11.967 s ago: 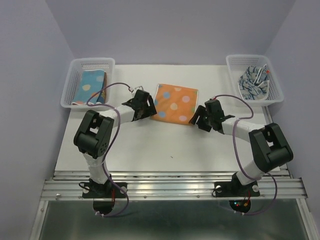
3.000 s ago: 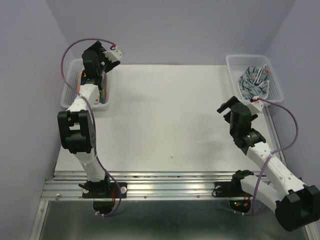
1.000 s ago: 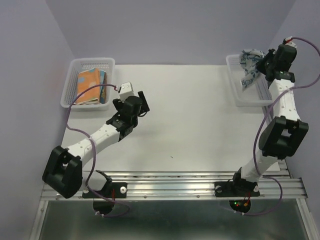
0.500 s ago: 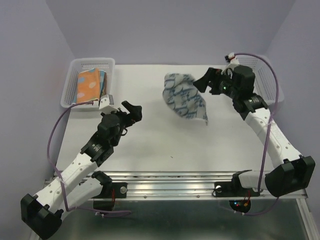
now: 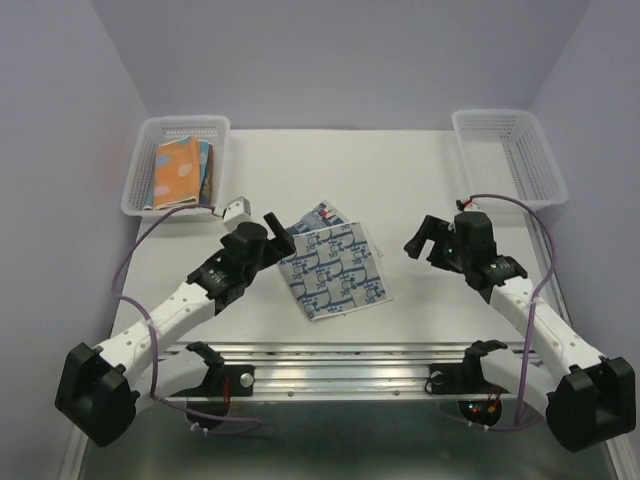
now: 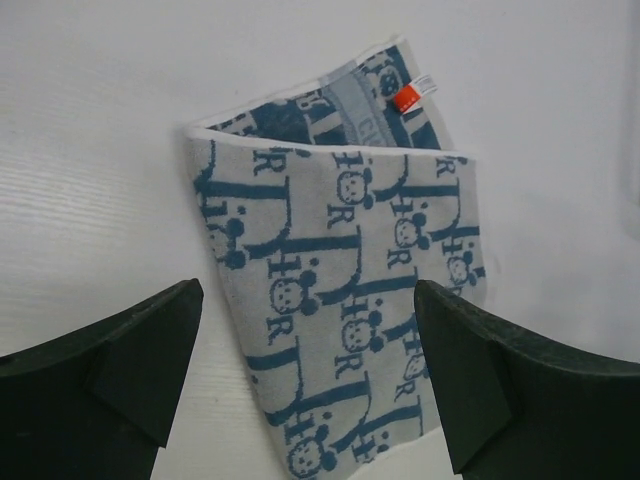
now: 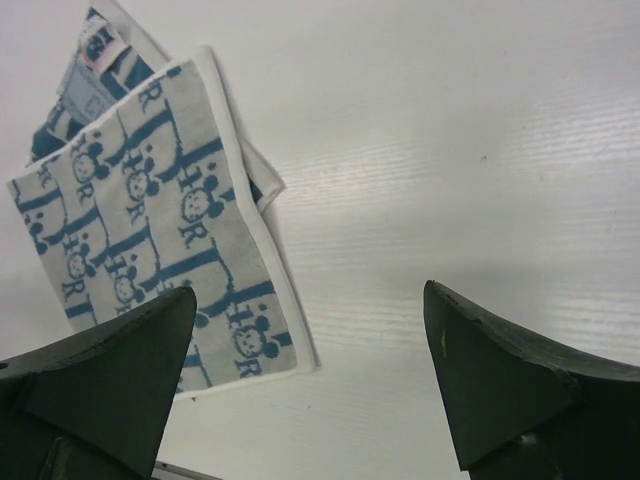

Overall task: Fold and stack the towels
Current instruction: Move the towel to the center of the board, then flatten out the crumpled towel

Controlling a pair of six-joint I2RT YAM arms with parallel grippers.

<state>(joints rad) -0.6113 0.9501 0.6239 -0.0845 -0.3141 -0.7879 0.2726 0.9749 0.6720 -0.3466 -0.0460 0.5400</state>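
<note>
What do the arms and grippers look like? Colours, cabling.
Both alike: the left arm and right arm have white tubular links with chunky black joint housings. The left gripper and right gripper are black, each with two dark wedge-shaped fingers. A thin purple cable loops along each arm. Black base mounts sit on a ribbed metal rail.

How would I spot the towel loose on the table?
On the white table, look between the left gripper and right gripper. The towel there lies flat, pale with blue print and a red tag; the other towels, orange and dotted, sit in the left basket.
</note>
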